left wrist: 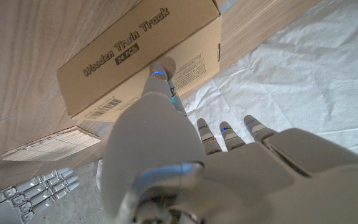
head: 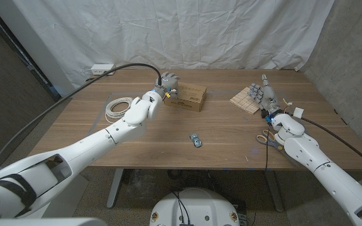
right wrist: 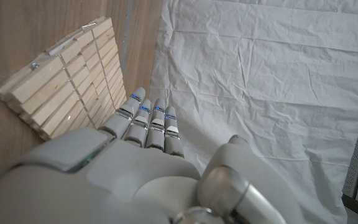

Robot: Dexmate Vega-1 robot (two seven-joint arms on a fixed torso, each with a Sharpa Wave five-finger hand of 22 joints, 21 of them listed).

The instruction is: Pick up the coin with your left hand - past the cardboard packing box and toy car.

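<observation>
Head view: the left hand (head: 167,83) hovers at the box (head: 185,97), fingers (left wrist: 225,134) spread, holding nothing; the coin can't be made out.

My left hand (head: 167,82) hovers at the far-left end of the cardboard box (head: 186,96), which blocks passage rightward. Bare table (head: 231,132) lies between the box and the toy car (head: 196,139). The cable coil (head: 117,108) sits left of my forearm.

Toy car (head: 196,139) before box (head: 185,97); coin unclear.
</observation>
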